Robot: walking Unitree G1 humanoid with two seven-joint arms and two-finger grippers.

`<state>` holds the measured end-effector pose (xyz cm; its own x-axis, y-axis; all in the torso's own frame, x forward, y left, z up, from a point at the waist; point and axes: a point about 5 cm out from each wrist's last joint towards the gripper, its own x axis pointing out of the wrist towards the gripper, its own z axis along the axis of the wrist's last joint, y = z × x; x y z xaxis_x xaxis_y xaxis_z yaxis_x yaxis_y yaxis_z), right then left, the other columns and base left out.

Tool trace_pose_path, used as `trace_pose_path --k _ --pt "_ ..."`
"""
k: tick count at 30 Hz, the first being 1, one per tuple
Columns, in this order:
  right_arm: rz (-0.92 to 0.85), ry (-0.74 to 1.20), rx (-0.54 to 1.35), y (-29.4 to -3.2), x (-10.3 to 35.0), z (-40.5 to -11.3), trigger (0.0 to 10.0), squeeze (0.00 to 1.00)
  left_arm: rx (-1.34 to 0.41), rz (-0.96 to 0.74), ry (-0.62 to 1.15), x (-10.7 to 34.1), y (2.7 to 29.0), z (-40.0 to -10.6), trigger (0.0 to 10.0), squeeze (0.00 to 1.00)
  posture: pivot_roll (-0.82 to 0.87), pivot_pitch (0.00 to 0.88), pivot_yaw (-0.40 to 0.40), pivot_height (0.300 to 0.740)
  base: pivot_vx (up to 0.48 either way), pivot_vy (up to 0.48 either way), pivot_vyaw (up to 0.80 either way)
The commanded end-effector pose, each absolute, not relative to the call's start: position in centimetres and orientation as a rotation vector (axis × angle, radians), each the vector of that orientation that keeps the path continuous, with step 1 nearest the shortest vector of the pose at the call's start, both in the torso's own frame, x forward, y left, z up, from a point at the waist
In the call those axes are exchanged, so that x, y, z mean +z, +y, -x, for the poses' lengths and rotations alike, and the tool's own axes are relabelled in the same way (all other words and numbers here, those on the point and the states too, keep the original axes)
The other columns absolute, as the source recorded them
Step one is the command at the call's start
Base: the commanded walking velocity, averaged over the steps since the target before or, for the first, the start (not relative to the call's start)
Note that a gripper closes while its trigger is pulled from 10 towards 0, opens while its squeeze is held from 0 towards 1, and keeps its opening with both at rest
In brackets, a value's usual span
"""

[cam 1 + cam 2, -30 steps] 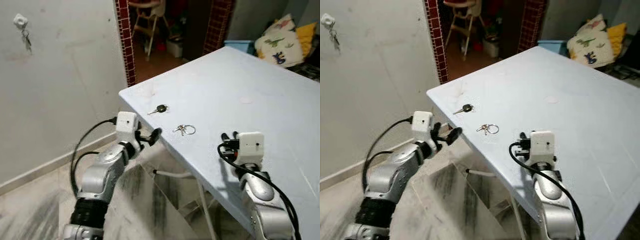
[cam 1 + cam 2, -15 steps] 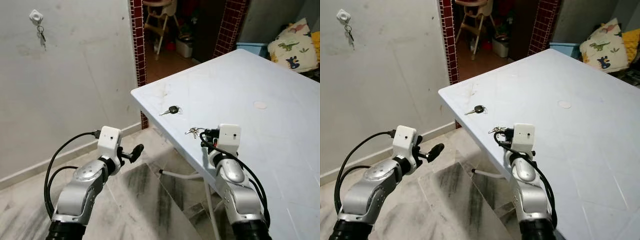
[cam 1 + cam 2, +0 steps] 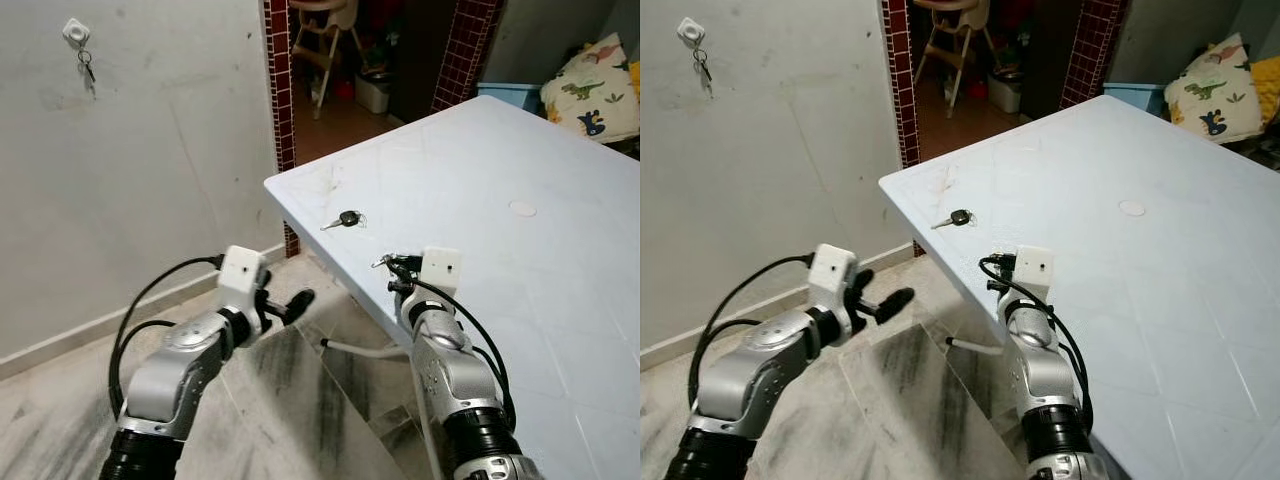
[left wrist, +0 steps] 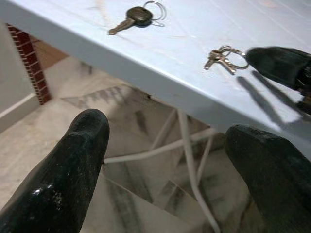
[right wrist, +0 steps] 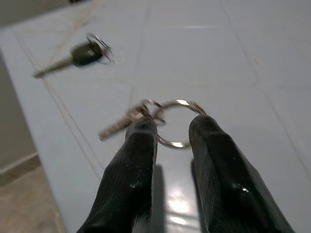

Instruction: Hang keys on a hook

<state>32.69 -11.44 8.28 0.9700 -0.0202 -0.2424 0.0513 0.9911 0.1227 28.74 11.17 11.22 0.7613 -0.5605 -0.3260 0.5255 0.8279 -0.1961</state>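
Observation:
A small bunch of keys on a ring [image 3: 384,262] lies near the front-left edge of the pale blue table [image 3: 500,170]. My right gripper [image 5: 172,133] rests low on the table, open narrowly, with its fingertips [image 5: 142,138] either side of the ring [image 5: 179,121]. A single black-headed key [image 3: 347,218] lies further back on the table. On the grey wall at far left is a white hook [image 3: 75,31] with keys hanging from it. My left gripper [image 3: 288,304] hangs open beside the table edge, over the floor.
White table legs [image 3: 362,348] run under the table beside my left arm. Behind the table is a doorway between red brick pillars [image 3: 277,80], with a high chair [image 3: 322,30] inside. Patterned pillows [image 3: 598,85] lie at the far right. The floor is marble.
The camera has turned since a second ago. My right gripper has moved left and down until its fingertips straddle the key ring. My left arm has drawn back slightly from the table.

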Motion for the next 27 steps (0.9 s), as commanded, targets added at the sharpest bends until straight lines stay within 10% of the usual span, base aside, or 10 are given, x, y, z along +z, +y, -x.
trace_pose_path --k 1,10,11,12,14,20,21,22,23,27 --pt "-0.140 0.187 0.019 -10.4 9.1 -33.1 10.0 0.00 -0.604 0.084 0.364 12.0 11.0 -29.0 10.0 0.00 0.12 0.000 0.033 0.740 0.000 0.000 0.00" --pt "-0.025 0.125 0.109 -9.1 8.8 -33.2 10.0 0.00 -0.609 0.097 0.351 12.3 10.7 -29.0 10.0 0.00 0.13 0.000 0.021 0.740 0.000 0.000 0.00" --pt "0.004 0.134 0.102 -9.3 8.6 -33.3 10.0 0.74 -0.613 0.099 0.350 12.3 10.6 -28.9 10.0 0.00 0.14 0.000 0.018 0.740 0.000 0.000 0.00" --pt "0.011 0.133 0.097 -9.4 8.6 -33.4 10.0 0.98 -0.617 0.100 0.348 12.3 10.5 -28.9 10.0 0.00 0.14 0.000 0.018 0.740 0.000 0.000 0.00" --pt "0.023 0.126 0.091 -9.6 8.6 -33.5 10.0 1.00 -0.620 0.100 0.348 12.3 10.5 -28.8 10.0 0.00 0.14 0.000 0.018 0.740 0.000 0.000 0.00" --pt "0.074 0.130 0.110 -9.3 8.1 -33.6 10.0 1.00 -0.616 0.100 0.347 12.3 10.5 -28.9 10.0 0.00 0.14 0.000 0.016 0.740 0.000 0.000 0.00" --pt "0.092 0.135 0.110 -9.2 7.9 -33.7 10.0 0.32 -0.616 0.102 0.346 12.3 10.5 -28.9 10.0 0.00 0.14 0.000 0.016 0.740 0.000 0.000 0.00" --pt "0.096 0.135 0.109 -9.2 7.9 -33.7 10.0 0.32 -0.615 0.102 0.346 12.3 10.5 -28.9 10.0 0.00 0.14 0.000 0.016 0.740 0.000 0.000 0.00" --pt "0.095 0.137 0.109 -9.2 7.8 -33.7 10.0 0.00 -0.615 0.102 0.346 12.3 10.5 -28.9 10.0 0.00 0.14 0.000 0.016 0.740 0.000 0.000 0.00" --pt "0.136 0.201 0.104 -9.0 7.0 -34.0 10.0 0.00 -0.617 0.102 0.344 12.4 10.4 -28.8 10.0 0.00 0.15 0.000 0.013 0.740 0.000 0.000 0.00"
